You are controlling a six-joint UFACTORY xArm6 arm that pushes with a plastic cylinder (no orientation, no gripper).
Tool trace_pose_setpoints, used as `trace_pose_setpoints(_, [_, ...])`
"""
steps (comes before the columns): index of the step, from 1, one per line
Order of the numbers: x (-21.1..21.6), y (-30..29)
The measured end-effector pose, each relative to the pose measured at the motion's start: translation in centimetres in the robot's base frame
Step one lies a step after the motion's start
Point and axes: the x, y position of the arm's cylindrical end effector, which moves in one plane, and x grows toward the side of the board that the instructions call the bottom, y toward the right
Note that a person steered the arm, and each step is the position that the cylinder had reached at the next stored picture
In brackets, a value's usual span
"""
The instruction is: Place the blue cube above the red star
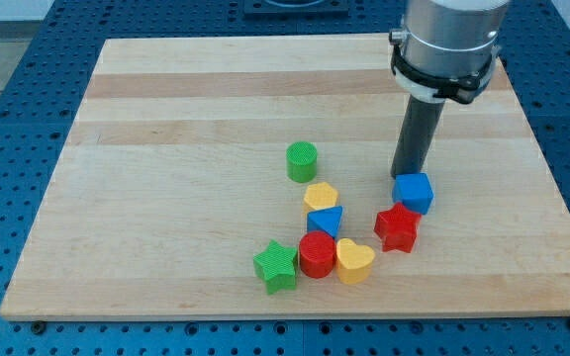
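The blue cube [415, 192] sits on the wooden board toward the view's right, touching the red star [397, 227], which lies just below it and slightly to the view's left. My tip [405, 175] is right behind the blue cube, at its upper left edge, touching or nearly touching it. The dark rod rises from there to the grey arm body at the view's top right.
A green cylinder [302, 160] stands mid-board. Below it cluster a yellow block [321, 196], a blue triangular block [327, 222], a red cylinder [317, 254], a yellow heart [354, 261] and a green star [276, 266]. The wooden board [166, 148] lies on a blue perforated table.
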Motion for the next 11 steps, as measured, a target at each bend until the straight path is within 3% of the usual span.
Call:
trace_pose_setpoints(2, [-0.2,0.4])
trace_pose_setpoints(3, [-1.1,3.5])
trace_pose_setpoints(4, [2.1,5.6])
trace_pose_setpoints(5, [4.2,4.9])
trace_pose_setpoints(7, [3.1,1.4])
trace_pose_setpoints(10, [0.5,1.0])
trace_pose_setpoints(11, [1.4,-0.4])
